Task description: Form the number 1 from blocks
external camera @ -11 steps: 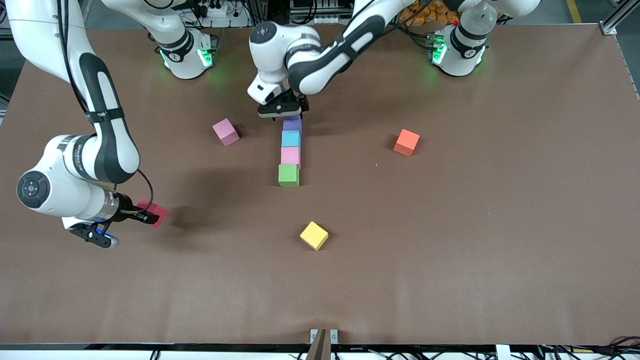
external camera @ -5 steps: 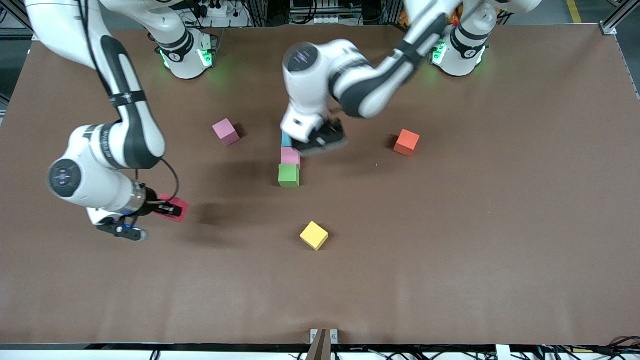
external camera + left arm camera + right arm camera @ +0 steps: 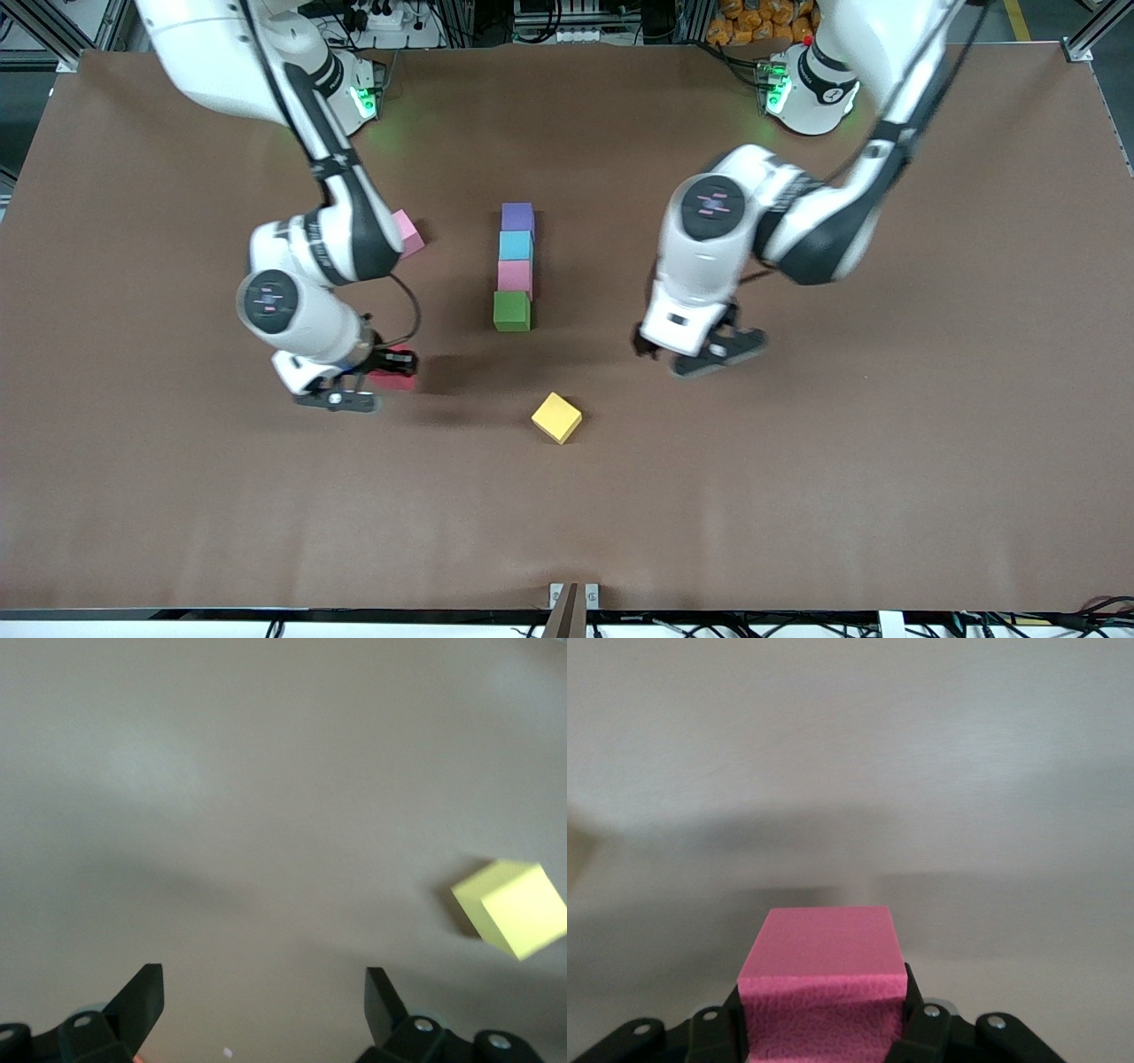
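Note:
Four blocks form a straight column on the table: purple (image 3: 517, 215) farthest from the front camera, then light blue (image 3: 515, 245), pink (image 3: 514, 276) and green (image 3: 512, 311) nearest. My right gripper (image 3: 392, 365) is shut on the red block (image 3: 394, 370) and hangs well above bare table, toward the right arm's end from the green block. In the right wrist view the red block (image 3: 822, 979) sits squeezed between both fingers of the right gripper (image 3: 822, 1014). My left gripper (image 3: 700, 350) is open and empty over bare table; the left wrist view shows the left gripper (image 3: 264, 992) with its fingers wide apart.
A second pink cube (image 3: 408, 230) lies beside the column, half hidden by the right arm. A yellow cube (image 3: 556, 417) (image 3: 514, 906) lies nearer the camera than the green block. The left arm's wrist covers the table toward the left arm's end of the column.
The left gripper has left the purple block at the column's top and swung out over bare table. The right gripper has carried the red block toward the column.

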Controlling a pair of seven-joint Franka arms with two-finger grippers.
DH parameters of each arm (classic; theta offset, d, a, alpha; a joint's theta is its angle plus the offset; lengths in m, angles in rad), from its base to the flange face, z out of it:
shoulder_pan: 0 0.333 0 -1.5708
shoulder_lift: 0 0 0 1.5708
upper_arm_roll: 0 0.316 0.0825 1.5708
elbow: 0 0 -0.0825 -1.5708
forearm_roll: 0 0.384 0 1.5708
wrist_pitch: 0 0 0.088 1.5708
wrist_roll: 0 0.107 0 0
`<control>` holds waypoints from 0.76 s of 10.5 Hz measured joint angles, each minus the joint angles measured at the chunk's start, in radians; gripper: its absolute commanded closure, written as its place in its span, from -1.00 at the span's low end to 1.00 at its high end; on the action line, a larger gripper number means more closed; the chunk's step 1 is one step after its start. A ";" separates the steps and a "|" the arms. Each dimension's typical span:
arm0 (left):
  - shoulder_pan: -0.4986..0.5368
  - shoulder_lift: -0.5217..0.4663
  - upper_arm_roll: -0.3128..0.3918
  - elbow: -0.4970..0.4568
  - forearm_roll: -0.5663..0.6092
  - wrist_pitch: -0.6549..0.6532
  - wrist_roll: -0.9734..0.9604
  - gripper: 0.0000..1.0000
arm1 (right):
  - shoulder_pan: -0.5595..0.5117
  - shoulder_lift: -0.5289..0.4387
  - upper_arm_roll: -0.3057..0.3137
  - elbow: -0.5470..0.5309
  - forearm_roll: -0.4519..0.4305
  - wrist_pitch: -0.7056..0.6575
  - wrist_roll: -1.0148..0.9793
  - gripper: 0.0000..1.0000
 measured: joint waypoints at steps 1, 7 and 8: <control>0.054 -0.019 0.002 0.002 -0.009 -0.007 0.066 -1.00 | 0.037 0.025 0.000 0.028 0.000 0.000 0.011 -0.26; 0.303 -0.034 0.000 0.026 -0.026 -0.118 0.390 -1.00 | 0.217 0.106 -0.008 0.095 0.000 0.023 0.123 -0.26; 0.308 -0.049 0.001 0.025 -0.035 -0.163 0.416 -1.00 | 0.230 0.114 -0.009 0.096 0.000 0.036 0.133 -0.26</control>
